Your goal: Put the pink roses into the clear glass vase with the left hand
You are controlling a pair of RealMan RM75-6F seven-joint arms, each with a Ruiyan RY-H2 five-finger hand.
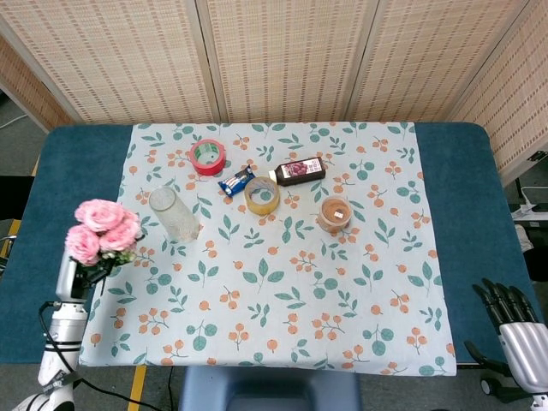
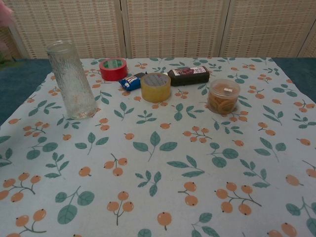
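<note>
Pink roses (image 1: 103,229) off table, gripped in your left hand (image 1: 75,276), blooms up, left of glass vase (image 1: 174,214). Vase upright, empty: insertion left. Right hand (image 1: 518,324) at table's edge, holding nothing, fingers spread.

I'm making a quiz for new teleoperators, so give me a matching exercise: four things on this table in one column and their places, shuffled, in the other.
Things:
1. roses
2. vase
3. red tape
4. yellow tape

Places:
A. far side of the cloth, left of the blue packet
B. held up off the table by the left hand
C. standing upright at the cloth's left side, nothing in it
D. mid-table, just in front of the dark box

Pairs: 1-B, 2-C, 3-A, 4-D
</note>
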